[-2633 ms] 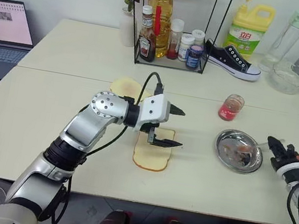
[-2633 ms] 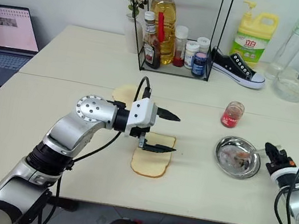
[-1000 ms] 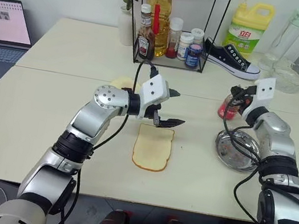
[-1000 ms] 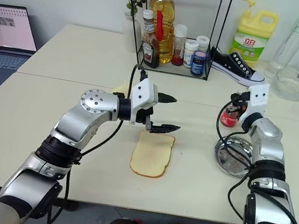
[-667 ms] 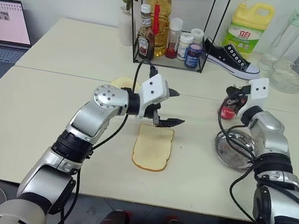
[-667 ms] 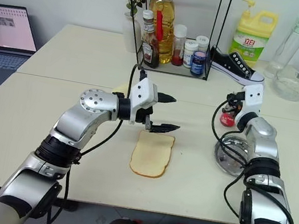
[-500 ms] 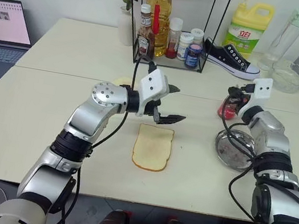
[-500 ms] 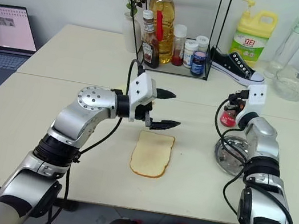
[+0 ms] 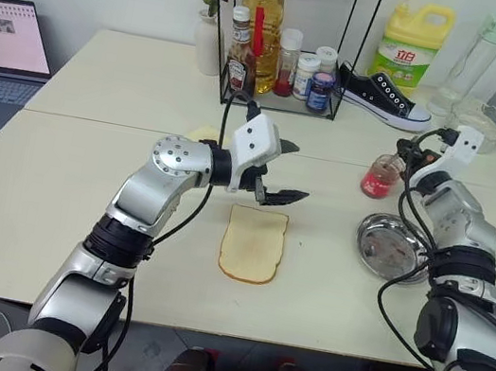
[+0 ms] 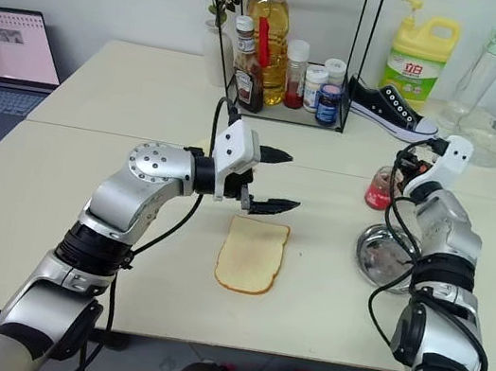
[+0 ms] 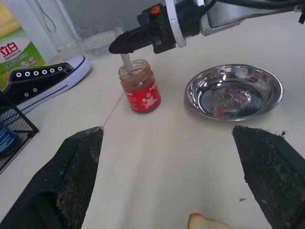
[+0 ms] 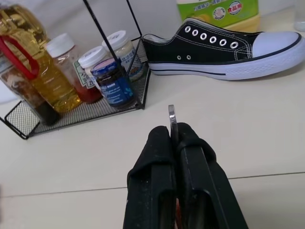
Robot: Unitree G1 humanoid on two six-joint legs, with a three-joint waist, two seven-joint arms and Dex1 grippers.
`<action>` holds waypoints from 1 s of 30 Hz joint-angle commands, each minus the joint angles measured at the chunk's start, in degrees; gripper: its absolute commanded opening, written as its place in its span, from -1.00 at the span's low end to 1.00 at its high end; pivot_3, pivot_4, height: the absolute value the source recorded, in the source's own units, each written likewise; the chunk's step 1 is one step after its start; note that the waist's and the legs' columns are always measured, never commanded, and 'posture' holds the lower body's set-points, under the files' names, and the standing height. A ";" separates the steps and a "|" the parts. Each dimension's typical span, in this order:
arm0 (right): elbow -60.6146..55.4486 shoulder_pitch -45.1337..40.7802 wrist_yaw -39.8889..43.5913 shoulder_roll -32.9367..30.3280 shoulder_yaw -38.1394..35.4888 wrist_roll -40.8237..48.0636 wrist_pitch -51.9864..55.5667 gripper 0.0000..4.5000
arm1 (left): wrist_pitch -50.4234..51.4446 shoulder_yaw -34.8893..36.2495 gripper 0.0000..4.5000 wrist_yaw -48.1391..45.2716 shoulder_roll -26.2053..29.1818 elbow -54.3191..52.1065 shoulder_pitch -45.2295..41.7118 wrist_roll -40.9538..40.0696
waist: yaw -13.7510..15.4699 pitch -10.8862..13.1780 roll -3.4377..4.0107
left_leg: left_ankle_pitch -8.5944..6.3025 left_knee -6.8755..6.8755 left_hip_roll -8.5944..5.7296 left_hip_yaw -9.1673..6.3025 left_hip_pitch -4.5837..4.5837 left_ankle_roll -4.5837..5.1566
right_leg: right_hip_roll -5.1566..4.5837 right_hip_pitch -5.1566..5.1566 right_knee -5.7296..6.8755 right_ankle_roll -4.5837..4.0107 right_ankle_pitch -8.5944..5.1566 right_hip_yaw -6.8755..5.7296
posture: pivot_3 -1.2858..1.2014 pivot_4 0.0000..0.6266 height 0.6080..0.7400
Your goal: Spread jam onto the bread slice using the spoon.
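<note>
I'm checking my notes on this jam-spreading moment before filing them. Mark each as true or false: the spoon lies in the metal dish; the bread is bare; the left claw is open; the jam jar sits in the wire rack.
1. The spoon lies in the metal dish. False: the right claw is shut on it, its bowl down in the jam jar.
2. The bread slice has no jam on it. True.
3. The left claw is open, above the table past the bread slice. True.
4. The jam jar sits in the wire rack. False: it stands on the table beyond the metal dish.

Black sneaker (beside wire rack)
</note>
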 commanded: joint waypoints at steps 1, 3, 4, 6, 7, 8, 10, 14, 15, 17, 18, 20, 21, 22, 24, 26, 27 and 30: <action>-3.96 -2.51 -2.29 -0.76 -3.71 3.63 1.55 -0.99 | -1.62 0.81 1.00 -0.09 0.49 -0.83 -1.43 0.20 | 0.01 0.00 0.00 | 0.00 0.00 0.00 0.00 0.00 0.00 | 0.00 0.00 0.00 0.00 0.00 0.00 | 0.03 -0.52 1.00; -4.87 -2.47 -3.42 -0.73 -4.59 4.64 2.40 -0.99 | -1.99 0.70 1.00 -0.22 0.47 -0.40 -1.67 0.37 | 0.00 0.00 0.00 | -0.01 0.00 0.00 0.00 0.00 0.02 | -0.01 0.00 0.00 0.00 0.00 0.00 | 0.03 -0.52 1.00; -5.32 -2.42 -3.98 -0.72 -5.04 5.17 2.80 -0.99 | -2.11 0.66 1.00 -0.29 0.43 -0.26 -1.81 0.41 | 0.00 0.00 0.00 | -0.01 0.00 0.00 0.01 0.00 0.02 | -0.02 0.00 0.00 0.00 0.00 0.00 | 0.03 -0.52 1.00; -6.24 -2.27 -5.20 -0.74 -6.19 6.23 3.64 -0.99 | -2.11 0.67 1.00 -0.40 0.34 -0.17 -2.05 0.32 | 0.00 0.00 0.00 | -0.01 -0.01 0.00 0.01 0.00 0.02 | -0.04 -0.01 0.01 0.00 0.00 0.00 | 0.03 -0.52 1.00; -6.66 -2.18 -5.87 -0.77 -6.82 6.86 4.00 -0.99 | -2.18 0.64 1.00 -0.44 0.30 -0.08 -2.10 0.32 | 0.01 0.00 0.00 | -0.02 -0.01 0.00 0.02 -0.01 0.03 | -0.05 -0.02 0.01 0.00 0.00 0.01 | 0.03 -0.52 1.00; -7.10 -2.06 -6.73 -0.82 -7.50 7.59 4.54 -0.99 | -2.28 0.60 1.00 -0.47 0.28 0.04 -2.13 0.35 | 0.01 0.00 0.00 | -0.02 -0.01 0.00 0.02 -0.02 0.03 | -0.05 -0.02 0.01 0.00 0.00 0.01 | 0.03 -0.52 1.00; -7.88 -1.71 -7.58 -1.05 -8.20 8.29 5.39 -0.99 | -2.48 0.54 1.00 -0.55 0.27 0.35 -2.22 0.42 | 0.01 0.00 0.00 | -0.02 -0.01 -0.01 0.02 -0.02 0.04 | -0.05 -0.02 0.01 0.00 0.00 0.00 | 0.03 -0.52 1.00; -9.24 -1.02 -9.05 -1.20 -9.51 9.61 6.76 -0.99 | -2.67 0.62 1.00 -0.71 0.38 0.75 -2.38 0.35 | 0.01 0.00 0.00 | -0.02 -0.01 -0.01 0.02 -0.02 0.04 | -0.05 -0.02 0.02 0.00 0.00 0.00 | 0.03 -0.52 1.00; -9.84 -0.74 -9.15 -1.32 -9.57 9.70 7.12 -0.99 | -2.77 0.58 1.00 -0.79 0.47 0.76 -2.32 0.41 | 0.01 0.00 0.00 | -0.02 -0.01 -0.01 0.02 -0.02 0.04 | -0.05 -0.02 0.02 0.00 0.00 0.01 | 0.03 -0.52 1.00; -11.14 -0.24 -9.44 -1.52 -9.82 10.21 7.90 -0.99 | -2.80 0.54 1.00 -0.96 0.53 0.71 -2.24 0.43 | 0.01 0.00 0.00 | -0.02 -0.01 -0.01 0.03 -0.02 0.04 | -0.05 -0.03 0.03 0.00 0.00 0.02 | 0.03 -0.52 1.00; -11.93 0.00 -9.83 -1.47 -10.18 10.78 8.46 -0.99 | -2.80 0.54 1.00 -1.05 0.55 0.63 -2.19 0.43 | 0.01 0.00 0.00 | -0.02 -0.01 -0.01 0.03 -0.02 0.04 | -0.05 -0.03 0.03 0.00 0.00 0.01 | 0.03 -0.52 1.00; -13.12 0.38 -10.46 -1.35 -10.72 11.66 9.27 -0.99 | -2.76 0.55 1.00 -1.19 0.53 0.54 -2.15 0.42 | 0.02 0.00 0.00 | -0.02 -0.01 -0.01 0.03 -0.02 0.04 | -0.05 -0.03 0.03 0.00 0.00 0.01 | 0.03 -0.52 1.00; -13.69 0.58 -10.76 -1.31 -10.99 11.96 9.68 -0.99 | -2.78 0.54 1.00 -1.25 0.51 0.55 -2.14 0.44 | 0.01 0.00 0.00 | -0.02 -0.01 -0.01 0.03 -0.03 0.04 | -0.05 -0.03 0.03 0.00 0.00 0.01 | 0.03 -0.52 1.00; -14.27 0.78 -11.12 -1.19 -11.36 12.33 10.06 -0.99 | -2.82 0.52 1.00 -1.32 0.52 0.55 -2.12 0.45 | 0.02 0.00 0.00 | -0.02 0.00 -0.01 0.03 -0.03 0.04 | -0.05 -0.03 0.03 0.00 0.00 0.01 | 0.03 -0.52 1.00; -15.51 1.31 -11.62 -1.04 -11.68 12.86 10.72 -0.99 | -2.86 0.51 1.00 -1.45 0.59 0.36 -1.95 0.39 | 0.02 0.00 0.00 | -0.02 -0.01 -0.01 0.03 -0.03 0.04 | -0.05 -0.03 0.03 0.00 0.00 0.00 | 0.03 -0.52 1.00; -16.91 2.21 -10.91 -1.41 -10.50 12.12 10.23 -0.99 | -2.87 0.48 1.00 -1.55 0.63 0.28 -1.88 0.36 | 0.01 0.00 0.00 | -0.03 -0.01 -0.01 0.03 -0.03 0.05 | -0.06 -0.03 0.03 0.00 0.00 0.01 | 0.03 -0.52 1.00; -17.86 2.82 -10.14 -1.65 -9.33 11.40 10.06 -0.99 | -2.92 0.42 1.00 -1.62 0.63 0.29 -1.86 0.38 | 0.01 0.00 0.00 | -0.03 -0.01 -0.01 0.03 -0.03 0.05 | -0.06 -0.03 0.03 0.00 0.00 0.01 | 0.03 -0.52 1.00; -20.13 4.13 -8.10 -1.86 -5.84 9.33 9.23 -0.99 | -3.05 0.28 1.00 -1.76 0.57 0.41 -1.91 0.42 | 0.00 0.00 0.00 | -0.03 -0.01 -0.01 0.03 -0.03 0.05 | -0.05 -0.04 0.03 0.00 0.00 0.01 | 0.03 -0.52 1.00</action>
